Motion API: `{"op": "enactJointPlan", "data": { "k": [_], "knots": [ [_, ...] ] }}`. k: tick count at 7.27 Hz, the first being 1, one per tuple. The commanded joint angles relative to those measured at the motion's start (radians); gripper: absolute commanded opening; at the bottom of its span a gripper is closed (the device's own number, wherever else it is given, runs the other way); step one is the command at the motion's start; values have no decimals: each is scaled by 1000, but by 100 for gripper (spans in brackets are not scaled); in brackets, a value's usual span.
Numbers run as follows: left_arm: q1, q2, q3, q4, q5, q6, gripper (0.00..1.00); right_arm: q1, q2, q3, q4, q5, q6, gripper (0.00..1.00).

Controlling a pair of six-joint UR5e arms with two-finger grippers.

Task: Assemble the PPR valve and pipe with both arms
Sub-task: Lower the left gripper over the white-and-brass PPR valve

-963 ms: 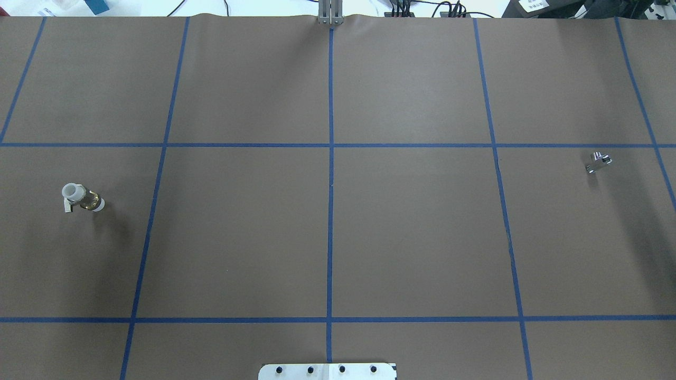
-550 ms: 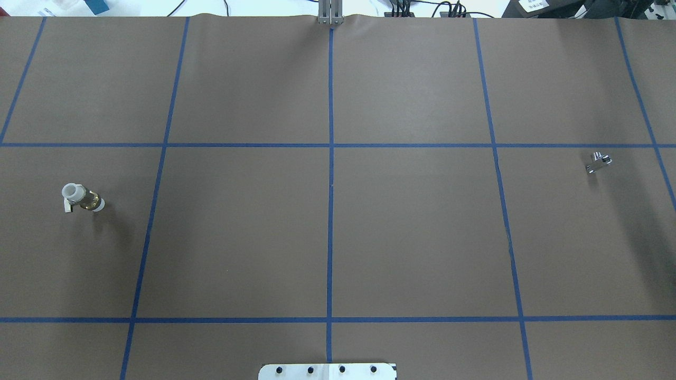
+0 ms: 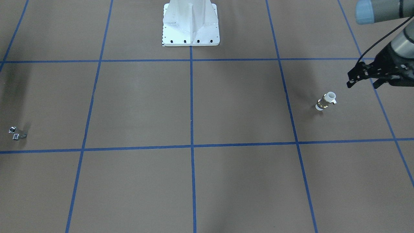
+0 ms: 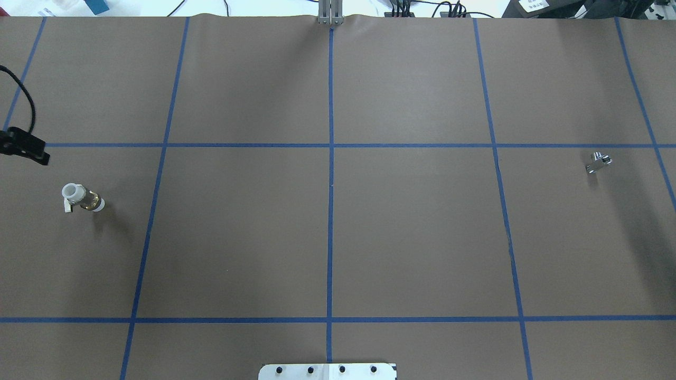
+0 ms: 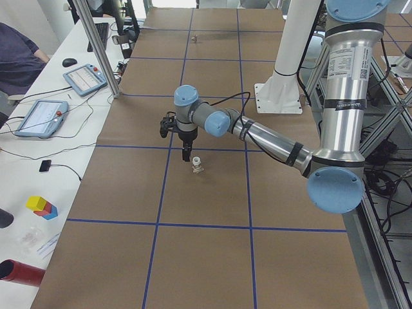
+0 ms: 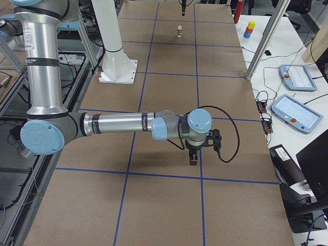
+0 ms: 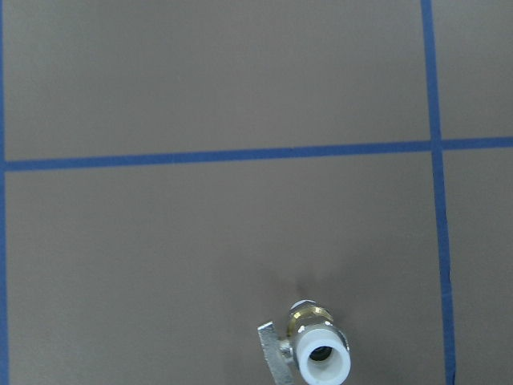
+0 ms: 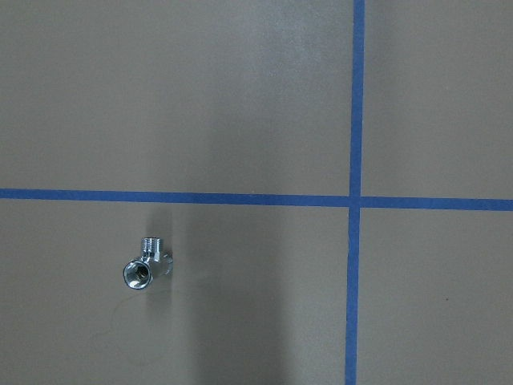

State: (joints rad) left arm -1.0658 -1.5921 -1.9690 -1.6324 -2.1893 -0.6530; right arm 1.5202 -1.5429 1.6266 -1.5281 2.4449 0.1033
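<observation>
The PPR valve stands on the brown table at the left, white end up, with a brass band and a grey lever. It also shows in the front view, the left side view and the left wrist view. My left gripper hangs above and beside the valve, apart from it, jaws open and empty. One of its fingers shows at the overhead view's left edge. The chrome pipe lies at the far right, also in the right wrist view. My right gripper hovers there, empty; I cannot tell whether its jaws are open.
The white bolted base plate sits at the table's near edge, its column above it. Blue tape lines grid the brown mat. A metal post stands at the far edge. A desk with tablets and cables runs along the table's far side.
My left gripper and its cable have come into the overhead view at the left edge, near the valve. The valve and the pipe have not moved.
</observation>
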Motion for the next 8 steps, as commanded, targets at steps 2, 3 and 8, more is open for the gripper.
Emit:
{"op": "enactJointPlan", "data": {
  "k": [2, 3, 8],
  "knots": [
    [156, 4, 2, -44, 91, -151, 99, 0, -3, -1, 0, -1, -2, 99],
    [156, 4, 25, -50, 91, -146, 99, 0, -3, -1, 0, -1, -2, 99],
    [158, 4, 139, -224, 85, -148, 99, 0, -3, -2, 0, -3, -4, 99]
  ]
}}
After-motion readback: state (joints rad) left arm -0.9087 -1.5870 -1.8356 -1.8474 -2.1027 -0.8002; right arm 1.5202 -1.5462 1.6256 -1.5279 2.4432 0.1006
